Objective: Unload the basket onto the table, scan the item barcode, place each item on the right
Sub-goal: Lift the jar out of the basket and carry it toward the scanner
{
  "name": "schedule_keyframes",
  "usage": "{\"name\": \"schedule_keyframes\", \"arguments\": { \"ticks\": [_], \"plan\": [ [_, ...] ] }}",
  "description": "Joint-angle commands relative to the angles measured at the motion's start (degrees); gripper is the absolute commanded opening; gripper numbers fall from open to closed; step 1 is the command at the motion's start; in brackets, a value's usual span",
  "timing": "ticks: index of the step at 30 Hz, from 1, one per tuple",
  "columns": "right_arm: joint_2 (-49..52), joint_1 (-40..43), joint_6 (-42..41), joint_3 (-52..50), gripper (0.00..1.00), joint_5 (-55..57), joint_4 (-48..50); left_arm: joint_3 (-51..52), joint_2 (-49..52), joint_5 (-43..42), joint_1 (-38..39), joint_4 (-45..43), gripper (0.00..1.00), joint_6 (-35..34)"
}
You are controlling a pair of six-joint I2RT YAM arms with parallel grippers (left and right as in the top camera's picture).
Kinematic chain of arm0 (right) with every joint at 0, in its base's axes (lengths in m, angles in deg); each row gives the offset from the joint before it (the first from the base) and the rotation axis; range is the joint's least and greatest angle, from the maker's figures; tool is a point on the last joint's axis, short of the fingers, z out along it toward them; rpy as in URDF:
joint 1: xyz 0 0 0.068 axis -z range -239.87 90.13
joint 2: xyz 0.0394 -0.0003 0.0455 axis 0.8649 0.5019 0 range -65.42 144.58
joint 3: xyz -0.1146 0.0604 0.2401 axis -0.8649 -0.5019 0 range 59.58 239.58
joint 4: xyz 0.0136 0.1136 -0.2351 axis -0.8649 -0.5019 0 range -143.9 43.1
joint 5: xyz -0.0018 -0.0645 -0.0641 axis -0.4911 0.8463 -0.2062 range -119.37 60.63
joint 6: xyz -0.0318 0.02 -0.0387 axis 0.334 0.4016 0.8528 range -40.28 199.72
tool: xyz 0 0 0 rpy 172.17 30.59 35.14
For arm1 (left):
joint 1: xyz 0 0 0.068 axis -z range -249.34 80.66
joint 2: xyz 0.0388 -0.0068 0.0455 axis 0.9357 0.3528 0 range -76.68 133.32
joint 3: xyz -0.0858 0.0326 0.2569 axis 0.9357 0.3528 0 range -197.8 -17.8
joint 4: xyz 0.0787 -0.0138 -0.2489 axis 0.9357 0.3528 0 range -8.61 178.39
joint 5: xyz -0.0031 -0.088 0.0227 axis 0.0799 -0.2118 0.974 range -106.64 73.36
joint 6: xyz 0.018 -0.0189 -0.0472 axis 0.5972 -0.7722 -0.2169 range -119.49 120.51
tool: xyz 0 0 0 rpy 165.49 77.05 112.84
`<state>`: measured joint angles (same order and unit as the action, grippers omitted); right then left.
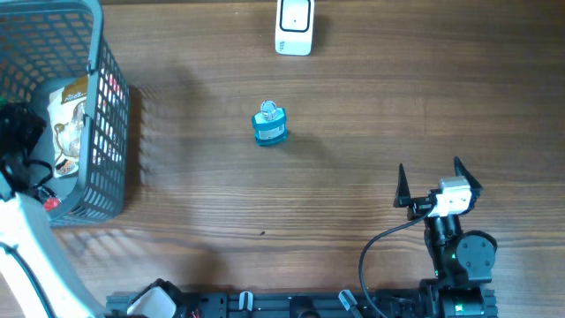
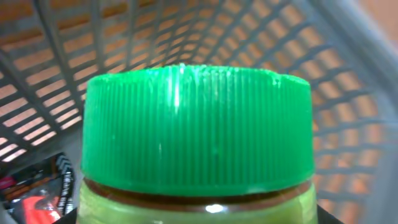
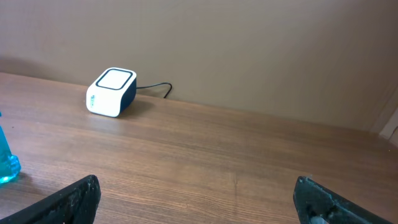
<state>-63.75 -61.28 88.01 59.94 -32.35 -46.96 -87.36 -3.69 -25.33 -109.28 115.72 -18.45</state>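
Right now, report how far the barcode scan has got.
Done: nothing provable; a blue bottle stands on the table, away from the scanner. In hand: the left arm is in the basket, camera close on a green-capped jar; grip unclear. Left: bring an item to the scanner. Right claw open.

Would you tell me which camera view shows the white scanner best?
The right wrist view: the scanner appears whole, with top, side and cable. Overhead shows only its top, at the frame edge; the left wrist view misses it.
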Motion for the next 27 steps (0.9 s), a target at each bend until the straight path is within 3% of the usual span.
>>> {"name": "schedule_keyframes", "arguments": {
  "ticks": [1, 10, 14, 21, 27],
  "plan": [
    [0.0, -0.1, 0.7, 0.0, 1.00, -0.9, 0.1, 0.2, -5.7, -5.4, -0.3, -1.0, 0.55, -4.7],
    [0.0, -0.1, 0.7, 0.0, 1.00, -0.9, 0.2, 0.2, -9.7, -24.8, -0.3, -7.5, 0.57, -14.3],
    [0.0, -0.1, 0.7, 0.0, 1.00, -0.9, 0.2, 0.2, -9.7, -29.5, 1.8, -10.2, 0.57, -19.0],
    [0.0, -0.1, 0.7, 0.0, 1.00, -0.9, 0.1, 0.2, -9.6, -28.9, 13.7, -10.9, 0.57, -21.2],
    [0.0, -0.1, 0.7, 0.0, 1.00, -0.9, 0.2, 0.2, -8.5, -17.8, 28.2, -7.4, 0.57, -18.4]
  ]
}}
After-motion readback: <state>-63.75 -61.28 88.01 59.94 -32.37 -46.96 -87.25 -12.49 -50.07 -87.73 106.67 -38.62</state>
